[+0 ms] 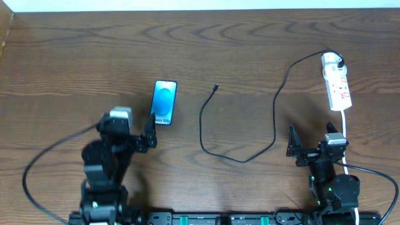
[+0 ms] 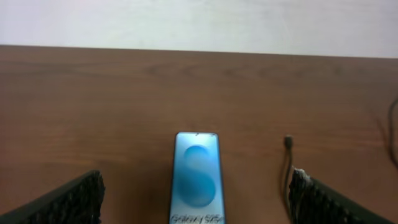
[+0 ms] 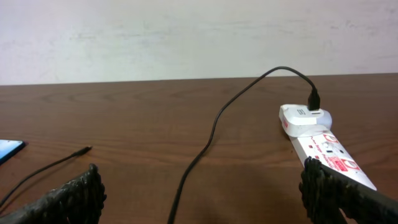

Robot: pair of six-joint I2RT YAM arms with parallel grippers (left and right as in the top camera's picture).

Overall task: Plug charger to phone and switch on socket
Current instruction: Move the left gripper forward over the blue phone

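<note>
Where wood tbl (image 1: 75,62) ends, white wall (image 3: 186,37)

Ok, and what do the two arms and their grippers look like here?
Both arms are black. The left arm carries a light grey block near its wrist, with a black cable looping off it. The right arm has a similar grey block and small green lights. The left gripper and right gripper have black fingers with ribbed pads.

Both arms sit low, left hand (image 1: 127,130) and right hand (image 1: 311,139) with fingers spread wide.
</note>
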